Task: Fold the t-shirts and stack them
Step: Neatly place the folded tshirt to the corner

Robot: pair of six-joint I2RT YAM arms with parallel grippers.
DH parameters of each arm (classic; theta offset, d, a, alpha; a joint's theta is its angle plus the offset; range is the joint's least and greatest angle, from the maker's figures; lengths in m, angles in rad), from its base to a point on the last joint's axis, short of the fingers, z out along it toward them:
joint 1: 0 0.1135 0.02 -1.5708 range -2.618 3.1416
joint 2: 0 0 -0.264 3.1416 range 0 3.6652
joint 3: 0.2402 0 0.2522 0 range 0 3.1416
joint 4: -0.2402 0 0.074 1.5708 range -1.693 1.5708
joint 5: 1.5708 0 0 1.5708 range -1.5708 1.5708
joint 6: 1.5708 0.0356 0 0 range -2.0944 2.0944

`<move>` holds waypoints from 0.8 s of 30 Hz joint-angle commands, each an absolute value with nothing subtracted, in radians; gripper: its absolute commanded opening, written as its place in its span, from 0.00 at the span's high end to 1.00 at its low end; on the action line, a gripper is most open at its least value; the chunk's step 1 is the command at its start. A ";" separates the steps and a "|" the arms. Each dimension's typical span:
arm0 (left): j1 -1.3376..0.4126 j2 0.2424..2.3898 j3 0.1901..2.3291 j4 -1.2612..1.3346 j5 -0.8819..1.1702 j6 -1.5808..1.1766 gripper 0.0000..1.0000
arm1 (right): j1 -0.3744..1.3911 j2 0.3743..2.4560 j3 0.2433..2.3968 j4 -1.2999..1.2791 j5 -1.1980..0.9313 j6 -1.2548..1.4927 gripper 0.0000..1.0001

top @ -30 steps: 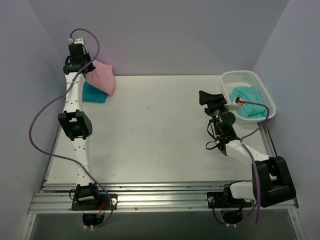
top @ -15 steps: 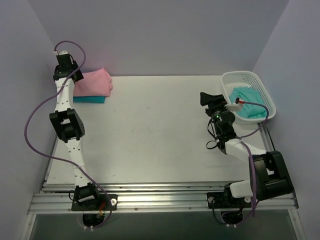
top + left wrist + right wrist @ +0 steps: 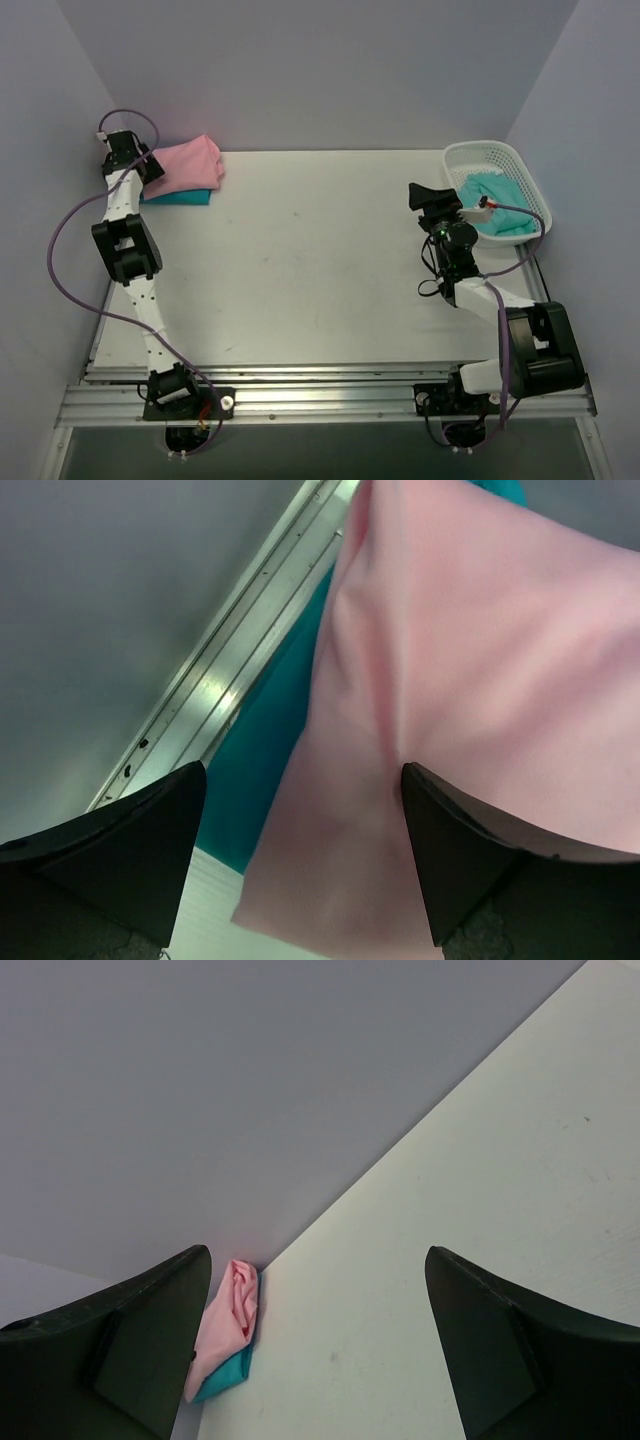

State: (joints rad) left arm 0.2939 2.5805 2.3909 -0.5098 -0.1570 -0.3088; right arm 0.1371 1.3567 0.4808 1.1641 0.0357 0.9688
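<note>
In the top view the right pincer [image 3: 432, 196] is held above the counter [image 3: 300, 260], and in its own wrist view its fingers are seen spread wide with nothing between them. It is aimed toward 10 o'clock, at the far left corner. The mint-teal t-shirt [image 3: 505, 215] is left crumpled in the white mesh basket [image 3: 490, 148], at about 3 o'clock from that pincer and close by, so it is judged to lie behind the fingers rather than ahead of them. Its bulk is laid along the basket's length, roughly from 11 to 5 o'clock. The right arm is plainly the nearer one; a turn toward 3 o'clock is judged to be needed before any reach.

Farther off, at the far left corner, the folded pink t-shirt [image 3: 190, 160] is stacked on the deep teal t-shirt [image 3: 185, 197]. The left pincer [image 3: 125, 155] is placed at 9 o'clock of that stack, fingers spread, the pink cloth seen between them but not pinched.
</note>
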 commanded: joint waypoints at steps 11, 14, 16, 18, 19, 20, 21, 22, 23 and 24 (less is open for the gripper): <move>0.120 2.107 2.390 -0.472 -0.386 -0.225 0.11 | 0.129 1.325 0.465 1.238 0.011 0.988 0.16; 0.077 2.034 2.375 -0.486 -0.414 -0.222 0.11 | 0.127 1.312 0.463 1.241 -0.021 0.992 0.15; 0.031 2.005 2.364 -0.520 -0.428 -0.245 0.11 | 0.132 1.305 0.466 1.241 -0.021 0.994 0.15; -0.017 1.959 2.324 -0.560 -0.454 -0.264 0.11 | 0.138 1.307 0.474 1.236 -0.035 0.997 0.15; -0.079 1.941 2.300 -0.567 -0.491 -0.278 0.11 | 0.143 1.307 0.483 1.226 -0.037 0.994 0.15; -0.112 1.896 2.271 -0.580 -0.512 -0.281 0.11 | 0.149 1.304 0.489 1.212 -0.038 0.989 0.15; -0.144 1.872 2.232 -0.580 -0.544 -0.287 0.11 | 0.158 1.290 0.500 1.194 -0.035 0.982 0.15; -0.209 1.843 2.139 -0.572 -0.589 -0.290 0.11 | 0.181 1.281 0.526 1.168 -0.031 0.973 0.15; -0.239 1.786 2.090 -0.560 -0.595 -0.288 0.11 | 0.199 1.267 0.543 1.101 -0.020 0.936 0.15; -0.267 1.760 2.042 -0.563 -0.606 -0.290 0.11 | 0.222 1.240 0.566 1.053 0.017 0.907 0.15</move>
